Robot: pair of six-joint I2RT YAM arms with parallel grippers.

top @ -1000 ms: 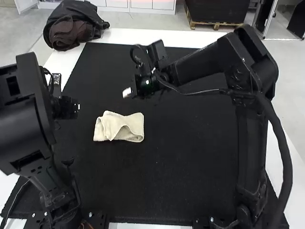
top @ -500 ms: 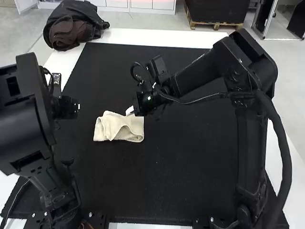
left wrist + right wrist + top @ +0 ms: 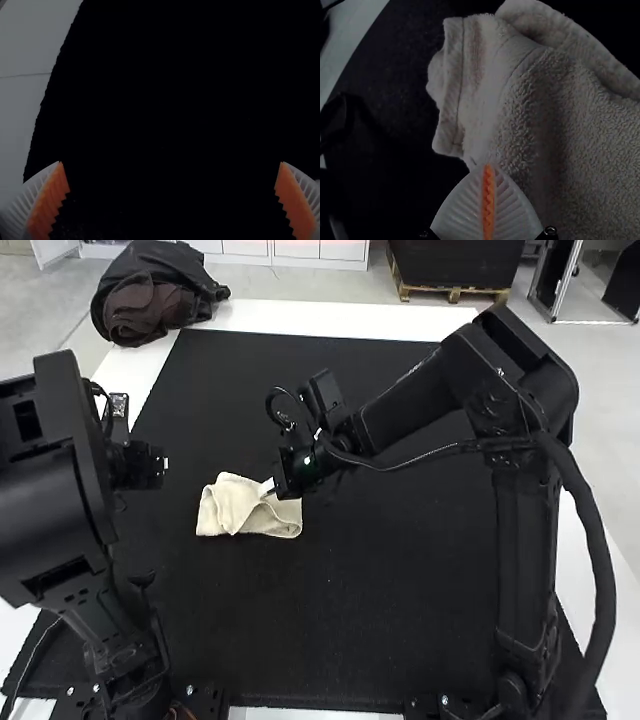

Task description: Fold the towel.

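The cream towel (image 3: 225,510) lies folded in a small, uneven bundle left of the middle, with a raised wrinkle along its near side. My right gripper (image 3: 266,487) has its white tip at the towel's far right part. In the right wrist view its fingers (image 3: 489,166) are pressed together over the towel (image 3: 580,130), with no cloth visible between the pads; whether they touch it I cannot tell. My left gripper (image 3: 164,464) is left of the towel, apart from it. The left wrist view shows this gripper (image 3: 171,163) with fingers wide apart over the black mat.
A black mat (image 3: 400,610) covers most of the white table (image 3: 350,316). A dark bag or cloth pile (image 3: 155,300) sits at the far left corner. The right arm reaches across the far middle, and the left arm stands at the left edge.
The right gripper has come nearer and lower, from beyond the towel to its far right part. The left arm and the towel look the same.
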